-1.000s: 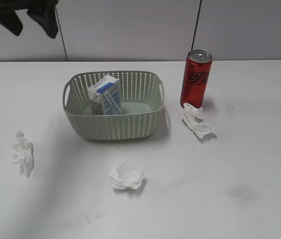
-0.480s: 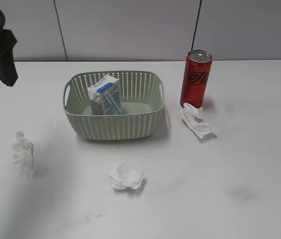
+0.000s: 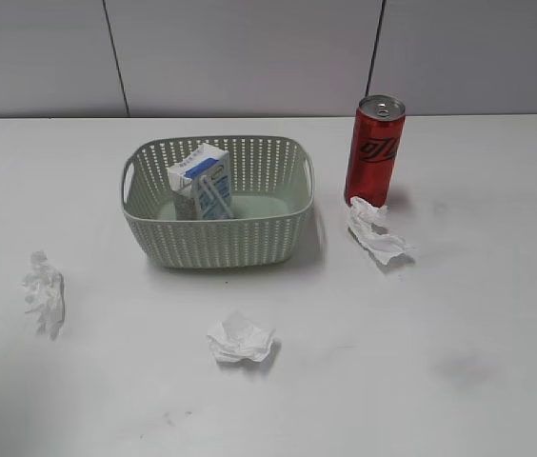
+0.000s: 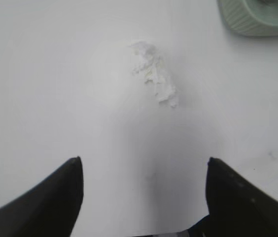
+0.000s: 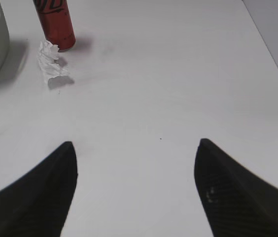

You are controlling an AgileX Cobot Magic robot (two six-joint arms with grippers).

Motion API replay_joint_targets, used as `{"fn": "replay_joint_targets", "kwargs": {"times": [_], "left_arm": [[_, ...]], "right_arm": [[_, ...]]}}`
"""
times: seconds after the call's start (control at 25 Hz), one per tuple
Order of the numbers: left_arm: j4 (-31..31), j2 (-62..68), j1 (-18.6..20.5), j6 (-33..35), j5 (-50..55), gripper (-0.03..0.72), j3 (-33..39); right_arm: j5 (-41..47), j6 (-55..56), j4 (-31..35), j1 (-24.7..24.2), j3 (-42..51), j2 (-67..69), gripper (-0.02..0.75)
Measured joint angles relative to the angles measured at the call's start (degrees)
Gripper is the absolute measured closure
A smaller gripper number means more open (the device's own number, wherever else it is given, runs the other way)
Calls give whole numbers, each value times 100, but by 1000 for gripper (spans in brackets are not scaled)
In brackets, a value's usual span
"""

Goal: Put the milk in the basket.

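A bare test bench, lab-like: a plain white surface (image 3: 459, 286) whose far edge meets grey wall panels (image 3: 249, 57) with dark seams.

A white table (image 3: 459, 286) is filling the near scene, carrying faint dark smudges near right. A grey panelled wall (image 3: 249, 57) with dark seams is standing far behind.

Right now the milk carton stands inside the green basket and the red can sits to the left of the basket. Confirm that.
Not quite. The milk carton does stand inside the green basket, but the red can sits to the right of the basket, not the left. The exterior view shows this.
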Motion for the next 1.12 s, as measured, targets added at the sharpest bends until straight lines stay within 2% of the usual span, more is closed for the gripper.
{"fn": "replay_joint_targets", "kwargs": {"times": [0.24,0.84,1.12], "left_arm": [[123,-1271,273,-93,7,98,558],[470,-4855,279,-221,13,98,1923],[682,-5889,279,-221,23,98,2497]], "right_arm": [[0,7,0,0,0,0,150],[0,0,0,0,0,0,150],[0,7,0,0,0,0,150]]}}
